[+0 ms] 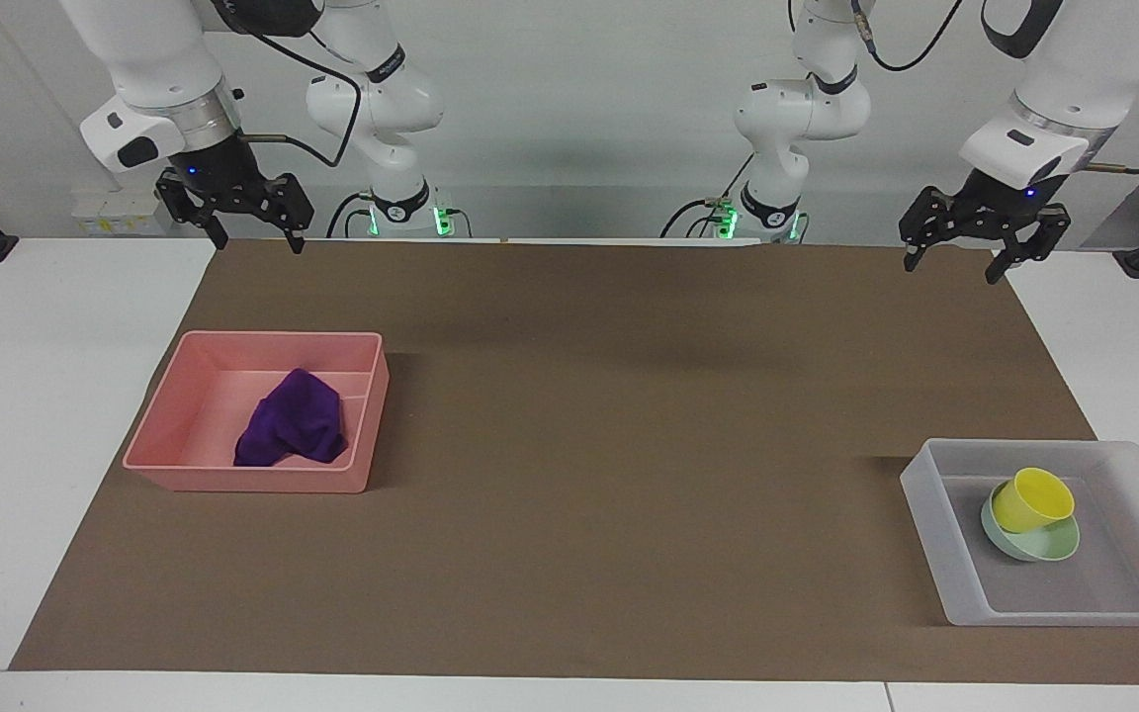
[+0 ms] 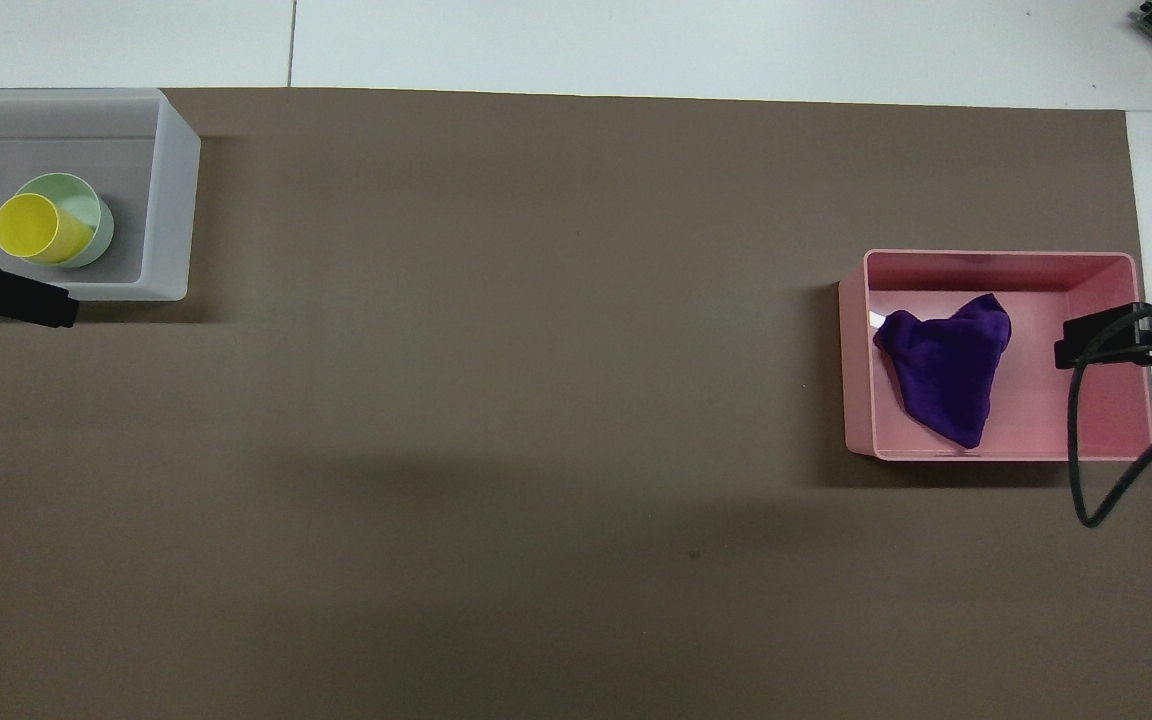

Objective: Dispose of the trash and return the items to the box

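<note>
From my station I read the left gripper (image 1: pixel 973 253) raised over the mat's edge at the left arm's end of the table, fingers spread wide and holding nothing. Below it and well apart, farther out from the robots, sits the box (image 1: pixel 930 504), the frosted tray. Inside it the yellow cup (image 1: pixel 1032 497) leans tilted in the mint-green bowl (image 1: pixel 1052 547), touching it; neither is near the left gripper's fingers.

My right gripper (image 1: pixel 250 229) hangs over the mat's corner at the right arm's end, its fingers likewise parted and empty. The pink bin (image 1: pixel 174 420) lies below it, farther from the robots and clear of it, and the purple cloth (image 1: pixel 295 432) rests bunched on the bin's floor, touching no finger.

In the overhead view only a dark finger of each gripper reaches in: the left one's (image 2: pixel 11 300) just beside the box's (image 2: pixel 171 190) nearer wall, the right one's (image 2: pixel 1096 338) drawn across the pink bin's (image 2: pixel 1001 262) end, beside the purple cloth (image 2: pixel 946 375). The yellow cup (image 2: pixel 28 226) and mint-green bowl (image 2: pixel 84 205) show there too.

My count: one cloth, one cup, one bowl, one box, one bin, two grippers, all on one brown mat (image 1: pixel 609 435).
</note>
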Available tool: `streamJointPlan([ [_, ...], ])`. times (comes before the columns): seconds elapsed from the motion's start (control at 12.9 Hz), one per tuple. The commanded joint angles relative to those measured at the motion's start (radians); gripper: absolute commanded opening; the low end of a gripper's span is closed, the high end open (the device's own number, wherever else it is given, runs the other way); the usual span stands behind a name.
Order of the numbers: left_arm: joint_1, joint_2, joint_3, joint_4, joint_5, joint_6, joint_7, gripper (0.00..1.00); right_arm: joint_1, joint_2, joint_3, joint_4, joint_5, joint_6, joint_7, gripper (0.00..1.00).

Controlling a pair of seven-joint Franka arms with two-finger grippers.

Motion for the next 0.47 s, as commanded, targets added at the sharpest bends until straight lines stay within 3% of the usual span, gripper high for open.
streamJointPlan([
  [0.0,-0.045,-0.001,0.036,0.018,0.022,-0.04,0.002,1.0,-0.007,0.001,0.006,0.005,0.009,0.009,0.012,1.0],
  [0.39,-0.044,-0.004,0.076,0.006,0.023,-0.052,-0.001,1.0,-0.007,0.001,0.006,0.005,0.009,0.001,-0.002,1.0],
])
